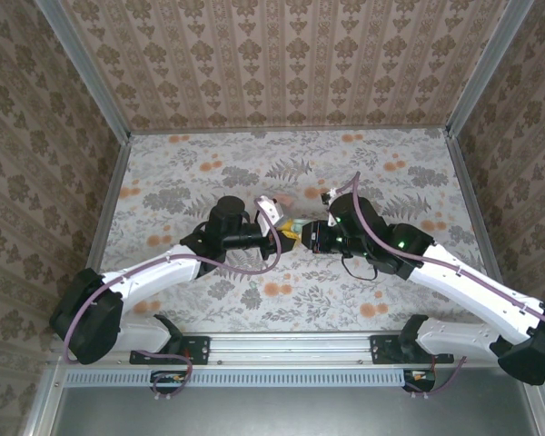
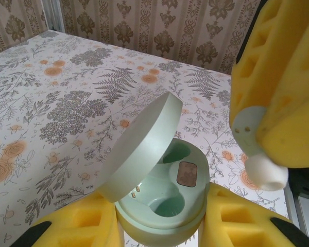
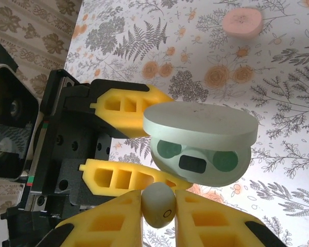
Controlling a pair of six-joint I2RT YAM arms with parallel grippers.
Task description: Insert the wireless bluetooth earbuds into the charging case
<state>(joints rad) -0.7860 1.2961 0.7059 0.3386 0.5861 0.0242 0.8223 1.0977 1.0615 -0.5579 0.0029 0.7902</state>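
- The earbud (image 3: 158, 204) is pinched in my right claw (image 3: 158, 216), which is clamped on it. It hangs just beside the charging case (image 2: 144, 216), outside the rim and not yet in a well.
- My left claw (image 2: 159, 229) is clamped on the case's base. The lid (image 2: 144, 149) is tipped open, and both wells (image 2: 170, 206) look empty.
- To seat the earbud well, I judge I should turn it to match the nearer well and pass under the lid's edge without knocking it. Then I lower it straight and loosen only once it settles, with the left claw holding the case steady.
- The left wrist view looks down into the case, showing the wells' depth and the gap between earbud and rim.
- The right wrist view faces the case head-on, with both wells side by side and a dark plate (image 3: 194, 163) between them.
- It also shows a pink oval piece (image 3: 242, 22) on the surface (image 3: 298, 103), well beyond the case; I cannot tell what it is.
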